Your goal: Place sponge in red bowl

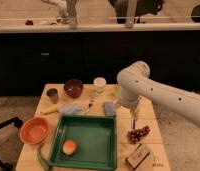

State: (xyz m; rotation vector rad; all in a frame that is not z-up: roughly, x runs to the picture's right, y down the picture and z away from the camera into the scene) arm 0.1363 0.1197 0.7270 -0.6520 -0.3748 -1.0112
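On the wooden table [152,111], camera view, single entry:

- Red bowl [34,130]: at the table's left edge, near-left quarter, just left of the green tray [100,131]. Nothing shows inside it. Floor lies open to its left.
- Green tray: fills the near middle of the table. It holds one orange fruit [69,147] toward its near-left corner, and the rest of its floor is bare.
- Sponge [109,108]: lies flat on the wood just beyond the tray's far rim, toward its right end, well apart from the red bowl.
- Pale blue cloth [70,108]: left of the sponge along the same far rim, with a small utensil [88,105] between the two.
- Far row, left to right: grey cup [52,95], maroon bowl [73,87], white container [99,84].
- Right strip of bare wood beside the tray: a bunch of grapes [138,134], with a small box [138,156] nearer, close to the near edge.
- Green stalk-like item [40,157]: near-left corner, beside the tray's left wall.
- Arm [163,95]: white, enters from the right and bends downward over the right side of the table.
- Gripper [135,126]: points down, right of the sponge and high over the table, beyond the grapes. Its jaws are spread wide and nothing is held.
- Dark cabinet fronts stand beyond the far edge.
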